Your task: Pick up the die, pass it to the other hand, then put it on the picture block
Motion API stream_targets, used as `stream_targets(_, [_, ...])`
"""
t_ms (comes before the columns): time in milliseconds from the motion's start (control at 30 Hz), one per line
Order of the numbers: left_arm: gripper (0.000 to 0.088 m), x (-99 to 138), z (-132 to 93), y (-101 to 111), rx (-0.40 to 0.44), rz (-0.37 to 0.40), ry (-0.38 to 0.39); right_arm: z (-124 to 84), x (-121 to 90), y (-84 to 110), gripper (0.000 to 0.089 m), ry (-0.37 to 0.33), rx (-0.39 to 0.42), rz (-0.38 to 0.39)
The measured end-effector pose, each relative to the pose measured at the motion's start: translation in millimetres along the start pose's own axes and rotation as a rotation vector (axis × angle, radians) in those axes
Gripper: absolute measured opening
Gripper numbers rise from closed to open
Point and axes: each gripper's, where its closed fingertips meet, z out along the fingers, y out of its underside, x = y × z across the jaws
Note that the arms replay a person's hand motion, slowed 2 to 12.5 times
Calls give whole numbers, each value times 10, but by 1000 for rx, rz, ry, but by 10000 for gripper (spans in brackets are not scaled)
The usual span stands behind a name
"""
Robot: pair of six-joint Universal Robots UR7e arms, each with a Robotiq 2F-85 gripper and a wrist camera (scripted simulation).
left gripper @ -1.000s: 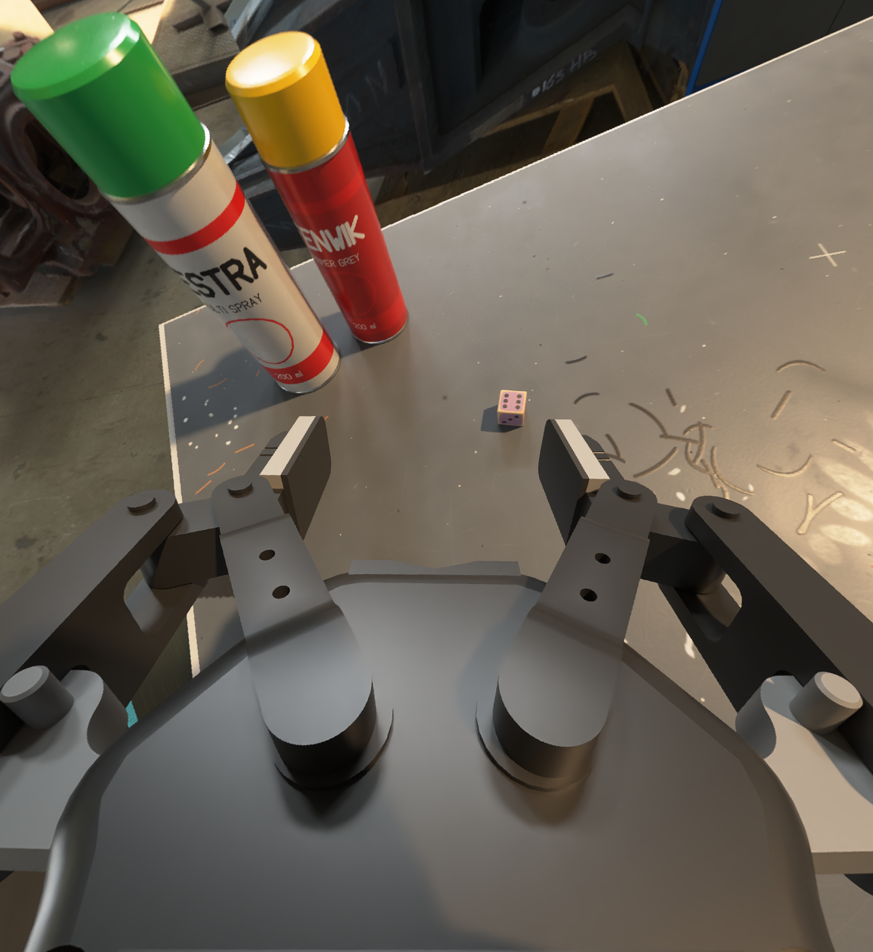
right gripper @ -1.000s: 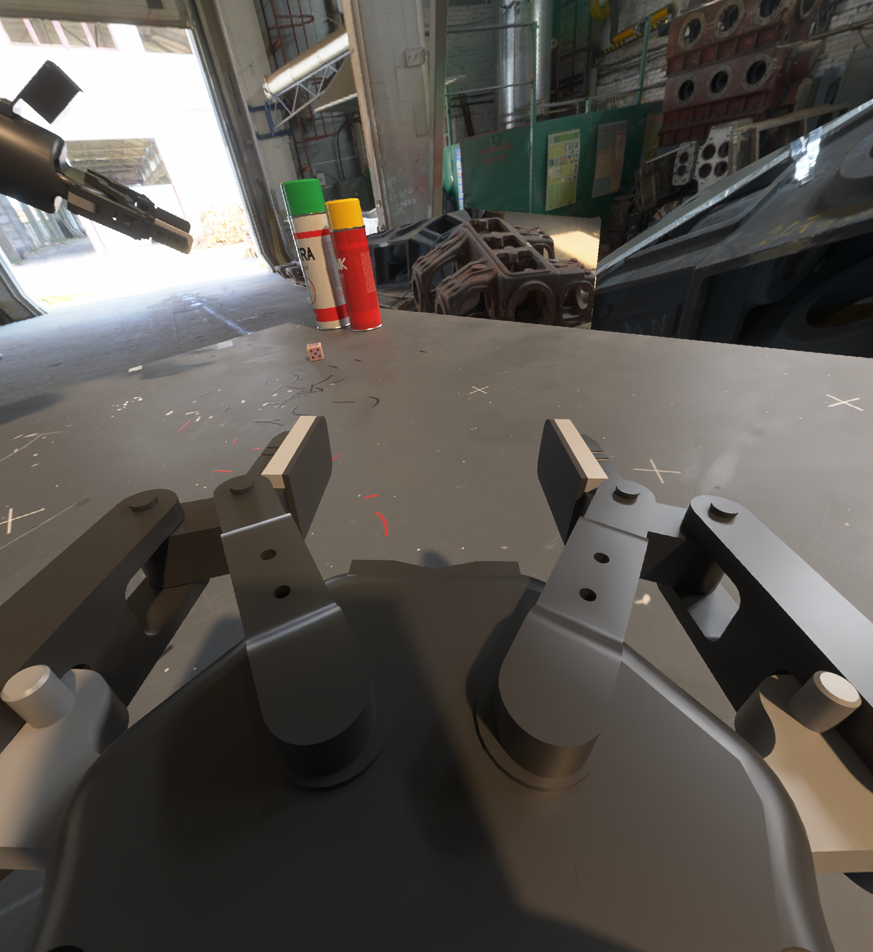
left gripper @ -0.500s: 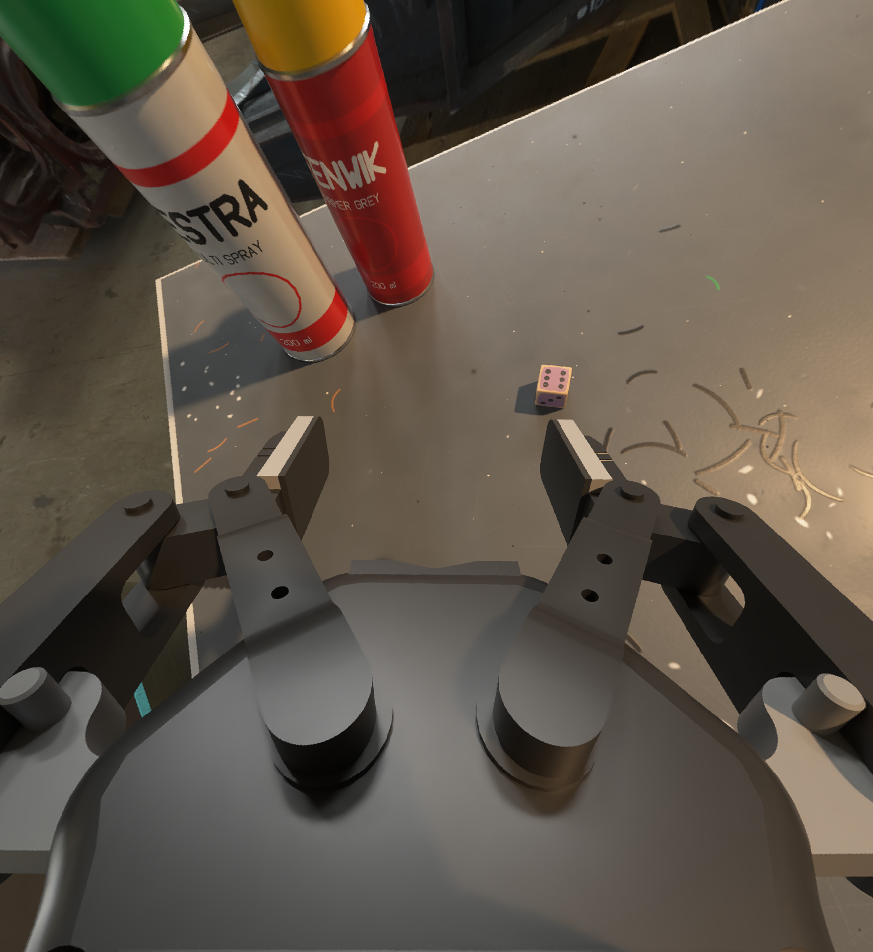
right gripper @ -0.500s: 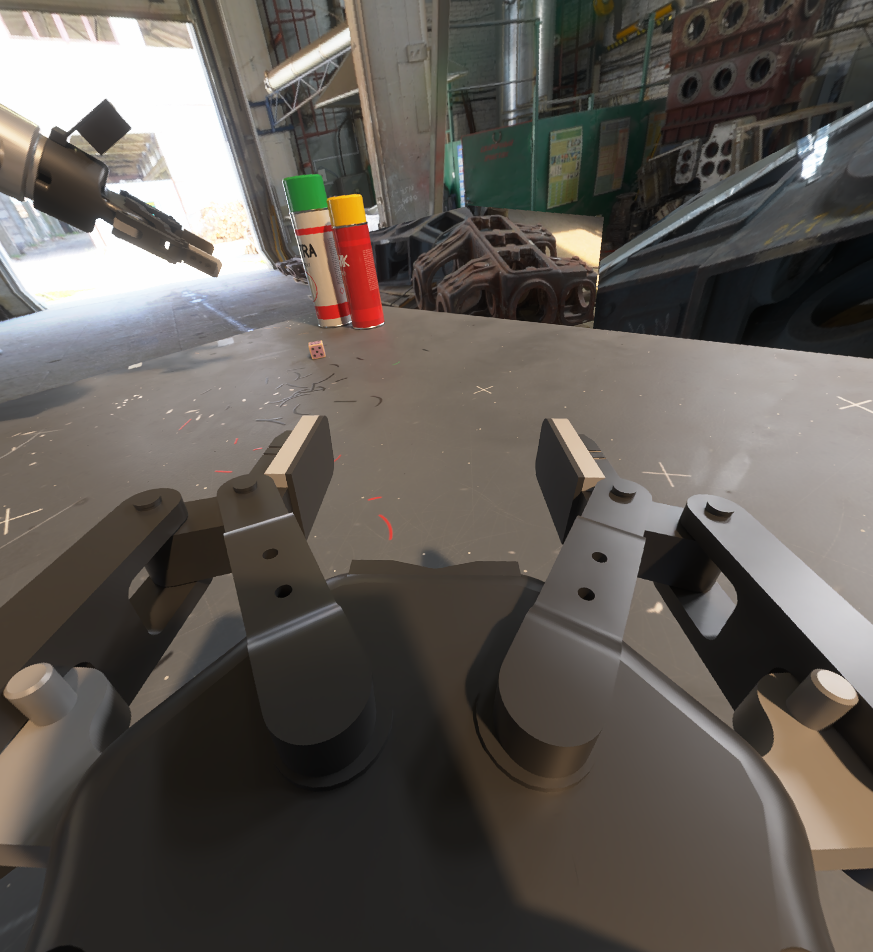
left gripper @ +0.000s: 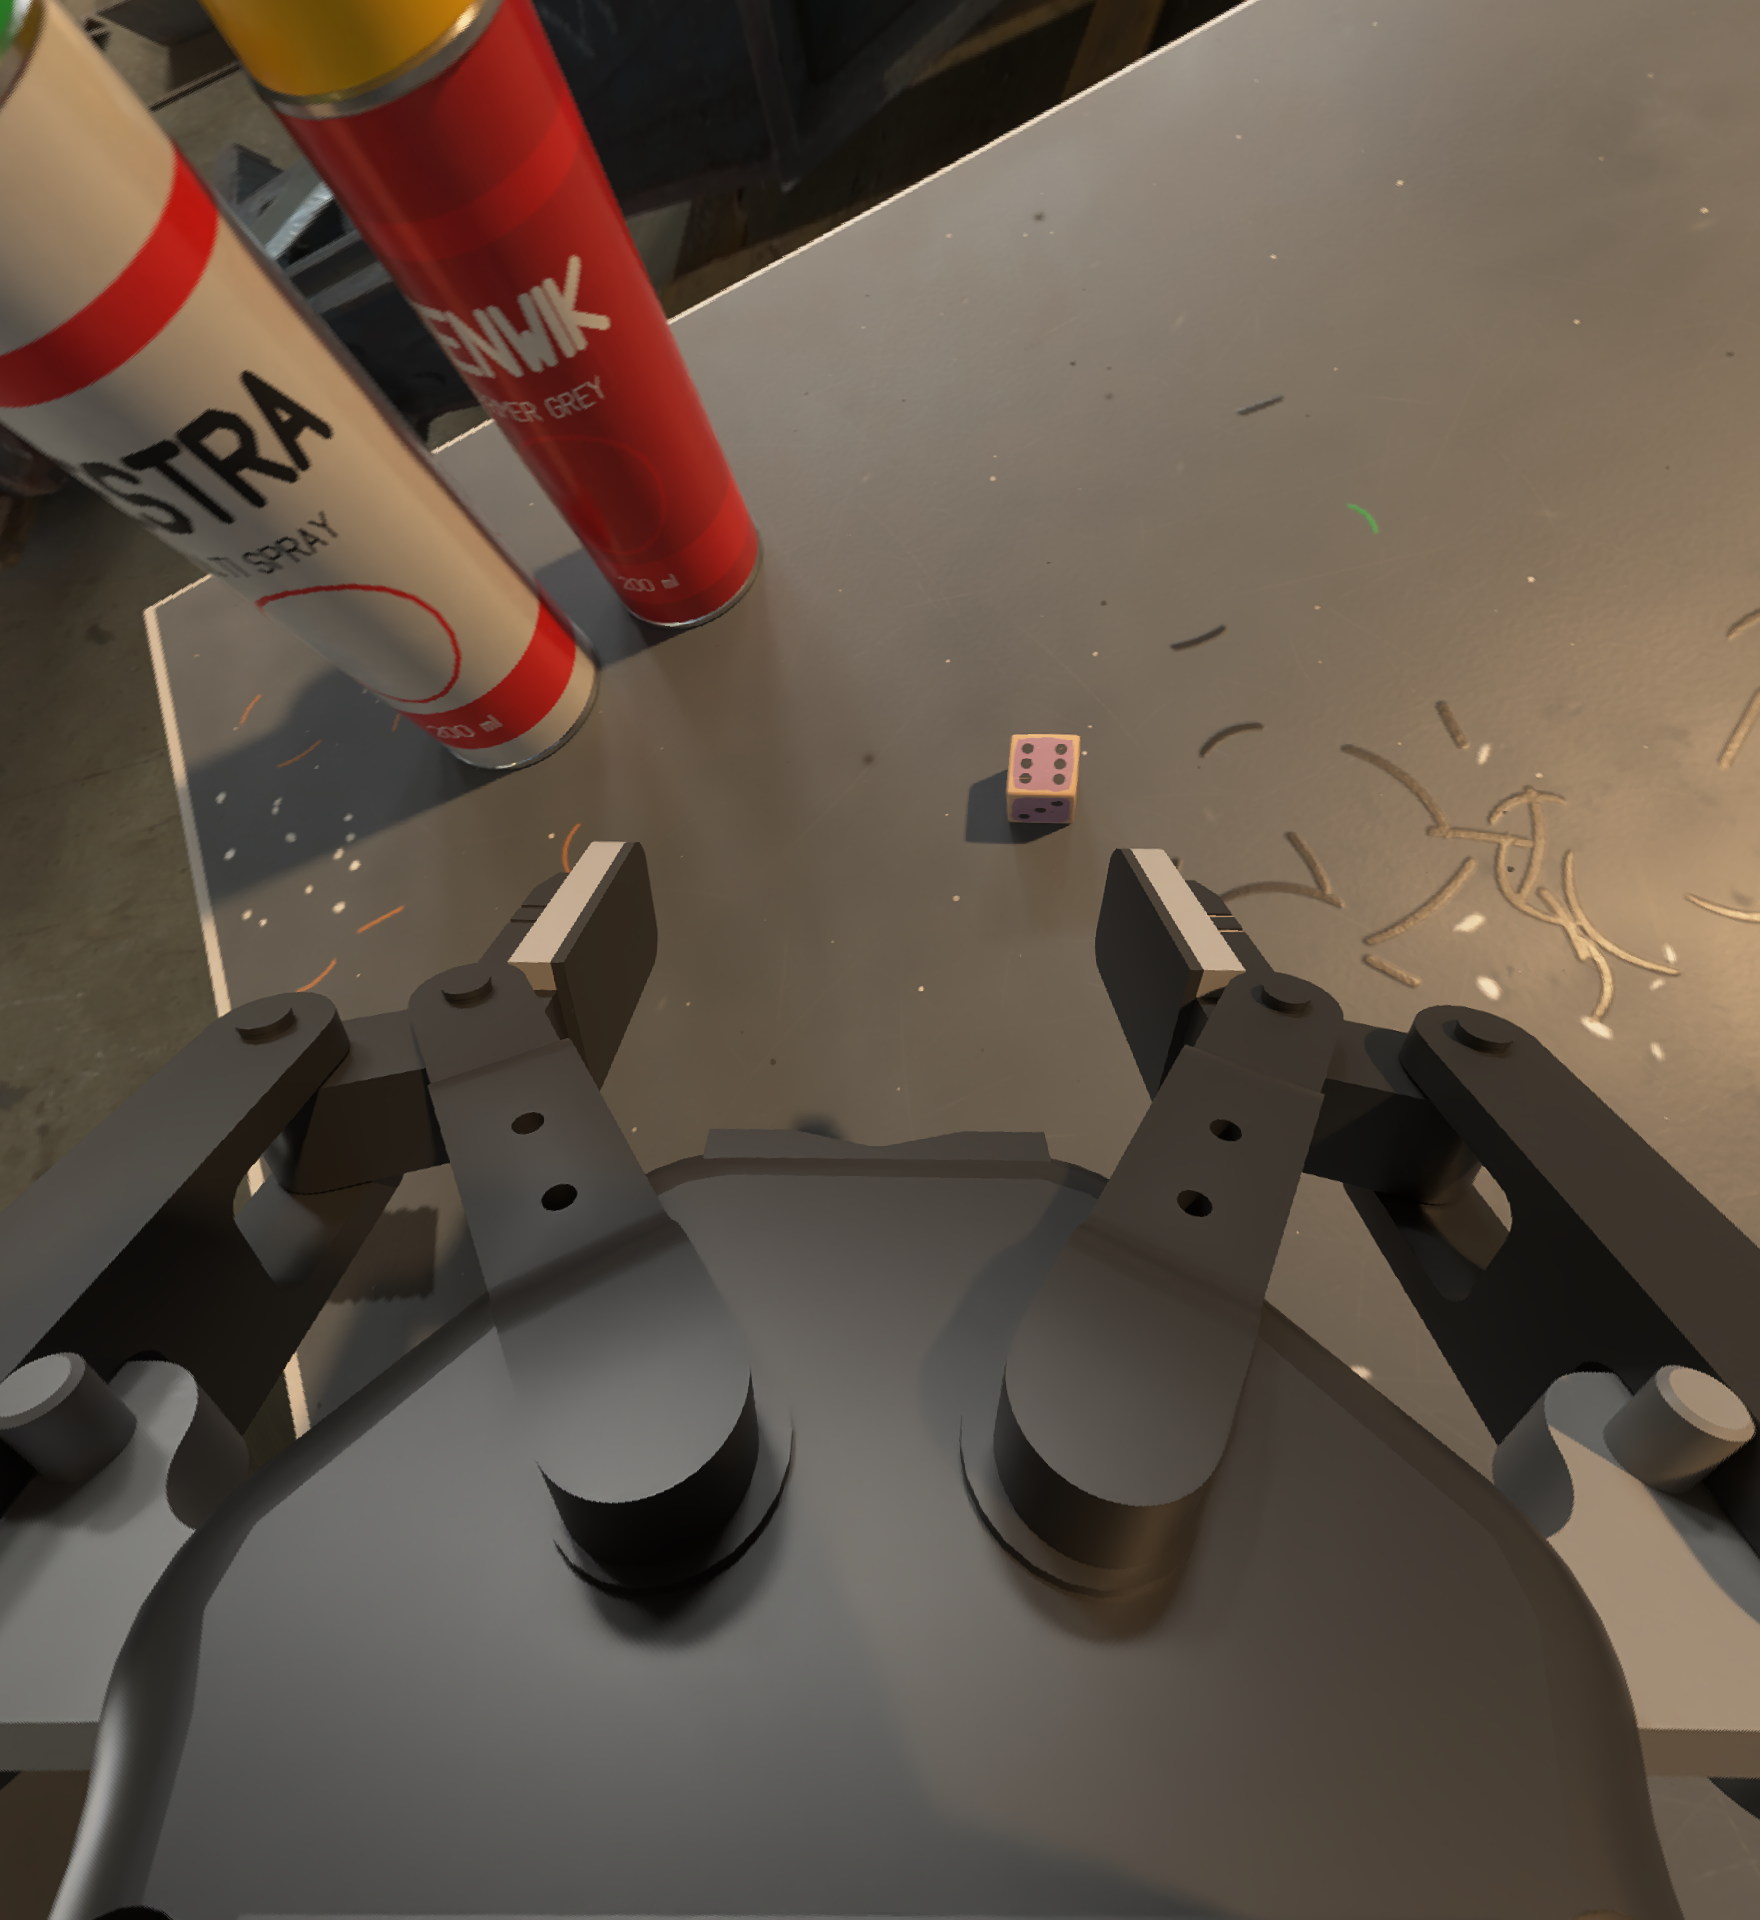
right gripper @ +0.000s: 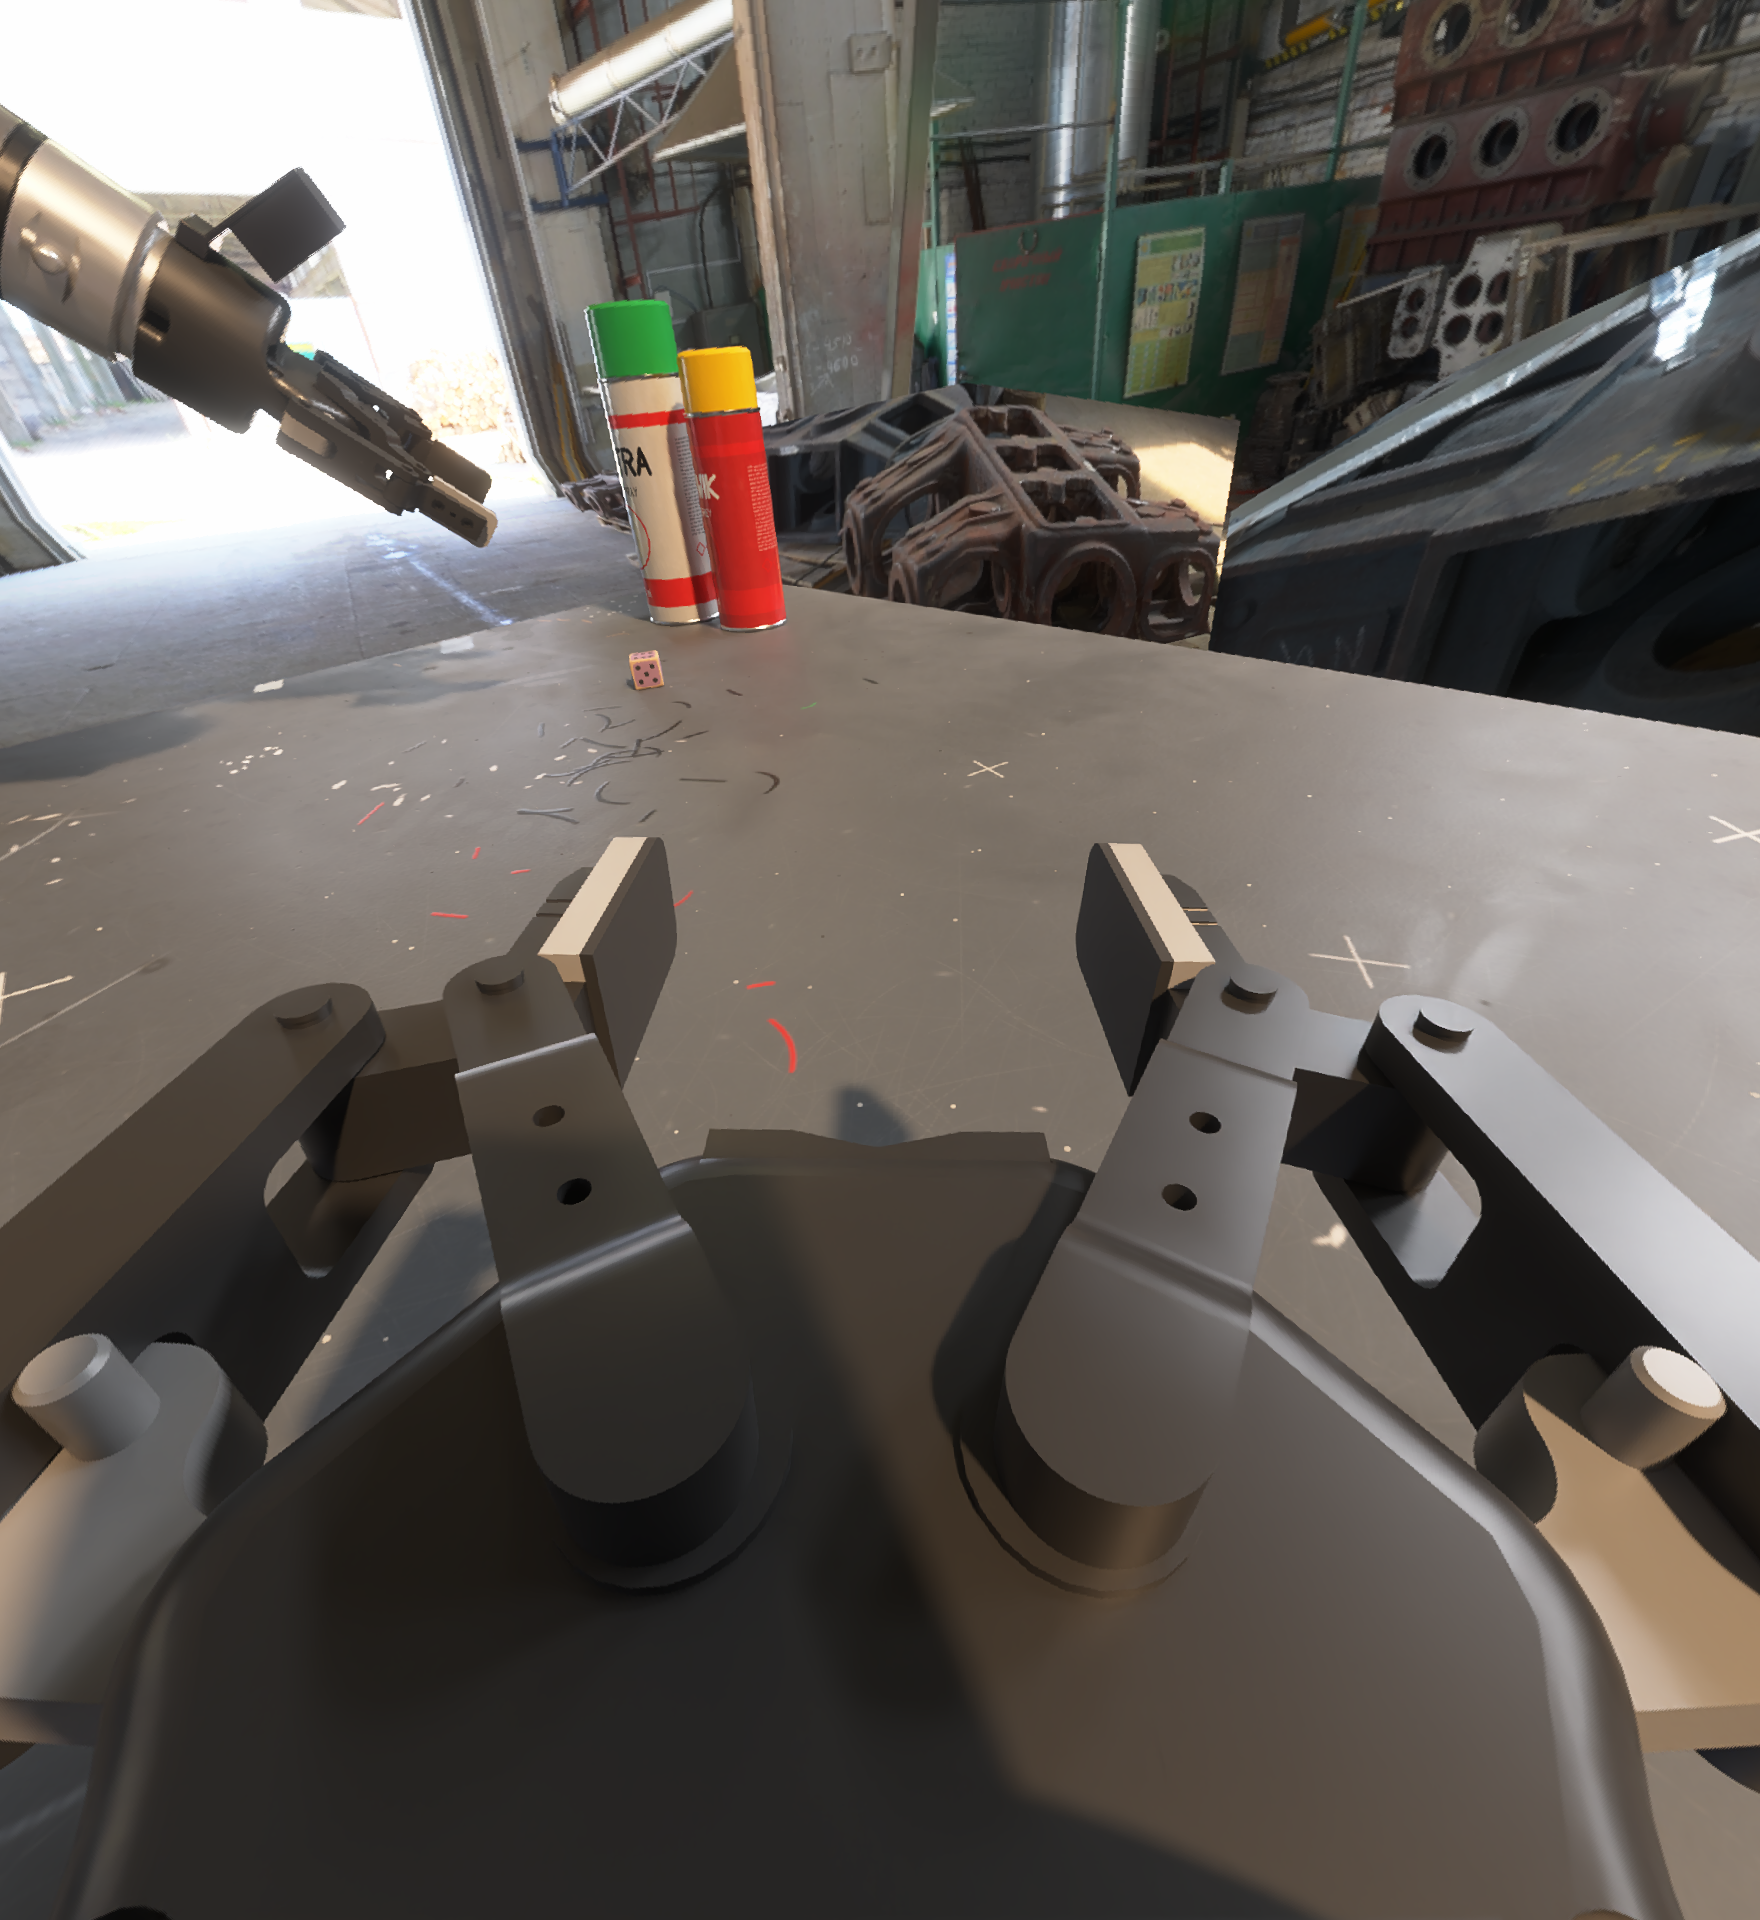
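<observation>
A small pink die [left gripper: 1042,777] with dark pips lies on the grey table [left gripper: 1271,312], six pips up. My left gripper [left gripper: 876,914] is open and empty, above the table, with the die just beyond its right fingertip. In the right wrist view the die [right gripper: 646,670] is far off near the cans, and the left gripper [right gripper: 440,499] hangs in the air above and to its left. My right gripper [right gripper: 876,914] is open and empty, low over the table and far from the die. No picture block is in view.
Two upright spray cans stand beyond the die near the table's far corner: a white one with a green cap [left gripper: 232,436] [right gripper: 647,468] and a red one with a yellow cap [left gripper: 543,343] [right gripper: 741,499]. Metal shavings [left gripper: 1541,862] lie right of the die. The table edge [left gripper: 180,831] runs at left.
My left gripper has come down and forward toward the die and cans, which now look larger. Its jaws stay open. My right gripper has barely moved.
</observation>
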Motion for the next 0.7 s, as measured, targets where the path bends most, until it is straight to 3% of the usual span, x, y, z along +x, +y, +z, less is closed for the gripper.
stream_targets(700, [757,259,326,-15,-72,110,85,8,-7,13,676,-13,-7,5])
